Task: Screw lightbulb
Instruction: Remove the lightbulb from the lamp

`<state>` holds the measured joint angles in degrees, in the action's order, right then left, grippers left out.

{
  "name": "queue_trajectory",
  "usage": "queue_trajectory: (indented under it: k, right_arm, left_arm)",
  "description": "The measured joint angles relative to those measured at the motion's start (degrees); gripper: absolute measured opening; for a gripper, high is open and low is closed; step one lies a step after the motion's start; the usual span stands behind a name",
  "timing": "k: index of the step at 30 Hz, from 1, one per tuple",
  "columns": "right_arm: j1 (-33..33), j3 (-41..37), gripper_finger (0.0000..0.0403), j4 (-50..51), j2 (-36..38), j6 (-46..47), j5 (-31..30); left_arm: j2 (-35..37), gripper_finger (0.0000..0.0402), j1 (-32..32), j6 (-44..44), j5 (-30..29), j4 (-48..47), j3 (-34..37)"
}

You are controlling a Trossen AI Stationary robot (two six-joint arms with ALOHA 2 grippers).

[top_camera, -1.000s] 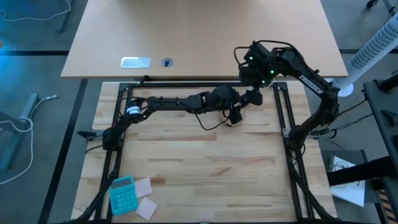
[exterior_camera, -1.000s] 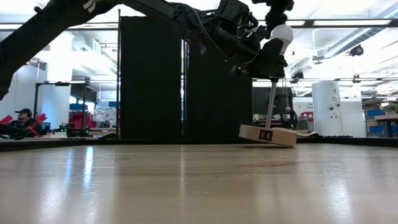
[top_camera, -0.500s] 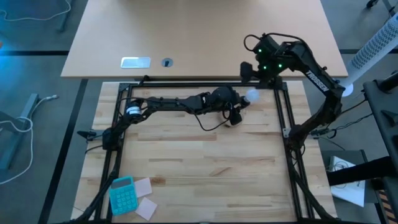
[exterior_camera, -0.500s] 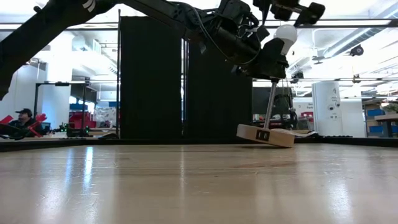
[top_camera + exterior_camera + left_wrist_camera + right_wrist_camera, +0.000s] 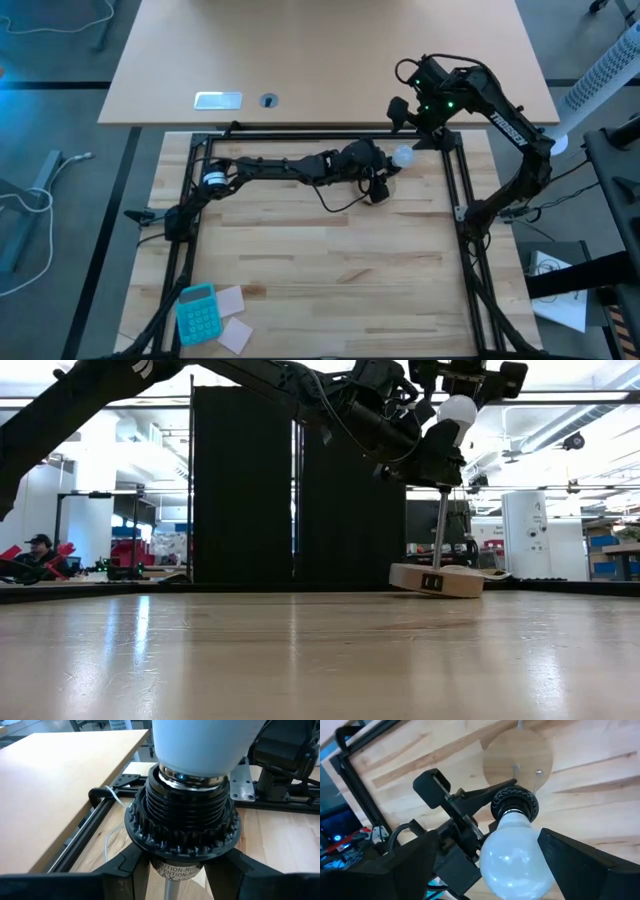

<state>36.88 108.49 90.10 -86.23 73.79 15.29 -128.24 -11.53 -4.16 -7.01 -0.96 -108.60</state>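
The white lightbulb (image 5: 402, 155) sits in the black ribbed socket (image 5: 182, 820) of a lamp stand with a thin post (image 5: 440, 525) and a round wooden base (image 5: 437, 580). The base is slightly tilted at the table's far right. My left gripper (image 5: 378, 180) reaches in from the left and is shut on the socket. My right gripper (image 5: 420, 128) is open above the bulb toward the far edge. In the right wrist view its fingers (image 5: 415, 865) stand on either side of the bulb (image 5: 517, 855), apart from it. My left gripper pinches the lamp between its two fingers (image 5: 120, 870) just under the socket's flanged bottom (image 5: 175, 865), at the top of the post. The fingers come level from the table's left and lie across the post. The stand hangs below, its base slightly tilted; I cannot tell whether it touches the table.
Black frame rails (image 5: 455, 170) run along the work area's edges, close to the lamp on the far and right sides. A blue calculator (image 5: 197, 312) and paper notes (image 5: 232, 300) lie at the near left. A tan table (image 5: 320, 60) stands beyond the far edge.
My right gripper has let go of the bulb, opened, and moved slightly toward the far edge. The bulb stays in the socket. The lamp stand has swayed in my left gripper's hold, and its base now sits more level.
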Motion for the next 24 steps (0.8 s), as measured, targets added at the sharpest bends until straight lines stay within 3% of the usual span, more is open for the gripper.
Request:
queue_trajectory:
  k: [6, 14, 24]
  right_arm:
    - [0.47, -1.90, 0.0344, 0.01, 2.34, -0.14, 2.62]
    - [0.85, -7.13, 0.0344, -0.15, 5.79, -0.17, 1.51]
    - [0.49, -7.37, 0.0343, -0.08, 5.53, -0.18, 0.02]
  left_arm:
    - [0.00, 0.0144, 0.40, 0.49, -0.12, 0.12, 0.00]
    - [0.01, 0.0144, 0.40, 0.55, -0.79, 0.22, 0.00]
    - [0.00, 0.0144, 0.49, 0.38, -1.61, 0.25, 0.00]
